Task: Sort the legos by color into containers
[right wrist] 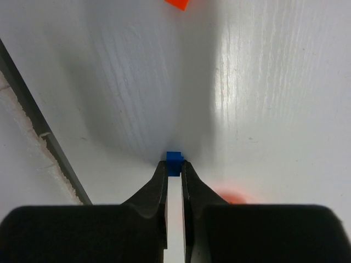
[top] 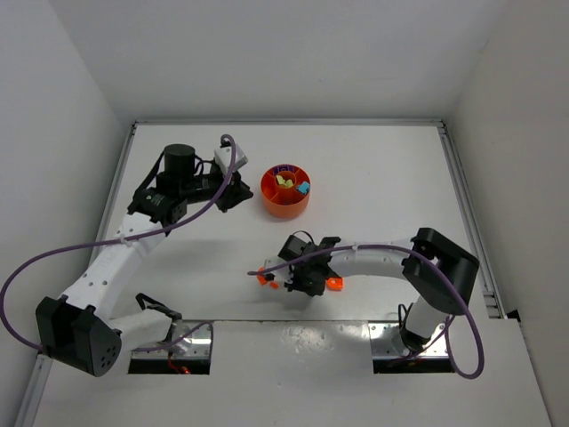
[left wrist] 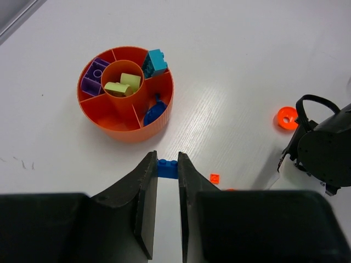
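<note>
Tips of the right end effector (right wrist: 174, 164), low toward the near edge of the tabletop (top: 373, 160), are pinched on a small blue piece (right wrist: 174, 158) right at the surface, a grip that looks set for lifting it. An orange ring (left wrist: 286, 118) and a tiny orange brick (left wrist: 214, 178) lie nearby, unsorted. Farther on, the left end effector (left wrist: 167, 159) is clamped on a blue lego brick (left wrist: 167, 170) short of the orange divided dish (left wrist: 126, 131), probably bound for the compartment holding a dark blue piece (left wrist: 155, 112). Lime pieces (left wrist: 123, 85), purple bricks (left wrist: 92, 81) and a cyan brick (left wrist: 156, 61) fill others.
</note>
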You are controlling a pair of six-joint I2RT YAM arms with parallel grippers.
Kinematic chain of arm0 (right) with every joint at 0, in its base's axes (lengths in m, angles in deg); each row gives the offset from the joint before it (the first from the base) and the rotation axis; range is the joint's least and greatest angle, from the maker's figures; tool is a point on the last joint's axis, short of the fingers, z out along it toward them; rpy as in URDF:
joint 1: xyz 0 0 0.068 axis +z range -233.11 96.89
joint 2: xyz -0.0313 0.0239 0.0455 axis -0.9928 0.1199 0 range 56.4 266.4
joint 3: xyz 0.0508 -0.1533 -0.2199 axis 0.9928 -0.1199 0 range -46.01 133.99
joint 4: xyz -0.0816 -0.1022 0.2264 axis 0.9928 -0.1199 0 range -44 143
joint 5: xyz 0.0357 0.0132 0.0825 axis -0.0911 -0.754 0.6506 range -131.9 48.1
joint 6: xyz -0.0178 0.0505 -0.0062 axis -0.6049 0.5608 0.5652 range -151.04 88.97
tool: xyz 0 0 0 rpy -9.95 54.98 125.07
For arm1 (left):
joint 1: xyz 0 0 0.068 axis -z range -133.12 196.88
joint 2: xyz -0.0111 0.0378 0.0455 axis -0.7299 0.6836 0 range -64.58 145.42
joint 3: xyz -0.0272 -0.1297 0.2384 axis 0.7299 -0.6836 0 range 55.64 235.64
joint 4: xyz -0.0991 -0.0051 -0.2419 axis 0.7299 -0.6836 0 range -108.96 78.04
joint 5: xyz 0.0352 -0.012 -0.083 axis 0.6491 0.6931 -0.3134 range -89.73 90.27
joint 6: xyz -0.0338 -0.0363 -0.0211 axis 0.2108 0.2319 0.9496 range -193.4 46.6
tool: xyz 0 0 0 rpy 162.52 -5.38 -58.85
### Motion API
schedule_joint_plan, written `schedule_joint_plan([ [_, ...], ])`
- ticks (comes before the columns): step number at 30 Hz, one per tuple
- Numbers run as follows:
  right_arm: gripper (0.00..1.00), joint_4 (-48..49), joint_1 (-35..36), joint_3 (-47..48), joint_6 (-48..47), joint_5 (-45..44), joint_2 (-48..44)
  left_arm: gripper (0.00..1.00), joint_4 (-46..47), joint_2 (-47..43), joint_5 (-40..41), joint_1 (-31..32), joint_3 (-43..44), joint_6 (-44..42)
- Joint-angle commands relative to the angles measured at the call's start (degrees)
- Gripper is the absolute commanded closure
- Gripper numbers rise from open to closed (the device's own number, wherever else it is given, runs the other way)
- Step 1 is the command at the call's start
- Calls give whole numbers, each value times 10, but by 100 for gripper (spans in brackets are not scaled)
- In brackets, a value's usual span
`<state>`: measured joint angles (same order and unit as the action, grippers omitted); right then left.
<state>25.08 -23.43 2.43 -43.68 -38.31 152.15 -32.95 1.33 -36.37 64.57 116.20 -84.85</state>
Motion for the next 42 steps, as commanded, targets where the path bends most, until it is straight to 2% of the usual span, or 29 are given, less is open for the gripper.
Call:
schedule_joint_plan([
  [1, 100, -7, -17, -20, -1, -18, -29, 96, 24, 1, -9, 3, -6, 6],
  [5, 100, -14, -41, -20, -1, -24, -106, 96, 42, 8, -9, 3, -24, 19],
  [9, 100, -31, -71, -20, -1, -37, -211, 96, 54, 40, 5, 33, -36, 47],
  [13, 100, -47, -115, -4, -6, -75, -262, 96, 89, 73, 33, 66, -36, 63],
  [17, 100, -41, -154, 30, 1, -88, -257, 96, 89, 129, 45, 81, -7, 78],
  [21, 100, -49, -231, 88, 36, -3, -223, 96, 94, 196, 57, 100, 34, 92],
  [24, 100, -63, -268, 116, 36, 25, -209, 96, 94, 251, 63, 106, 72, 98],
  [31, 100, -68, -302, 123, 41, 62, -202, 96, 89, 340, 89, 118, 139, 108],
  [40, 100, -68, -314, 123, 41, 91, -202, 95, 89, 383, 172, 124, 175, 108],
  [42, 100, -68, -314, 123, 41, 91, -202, 92, 89, 383, 185, 124, 180, 114],
])
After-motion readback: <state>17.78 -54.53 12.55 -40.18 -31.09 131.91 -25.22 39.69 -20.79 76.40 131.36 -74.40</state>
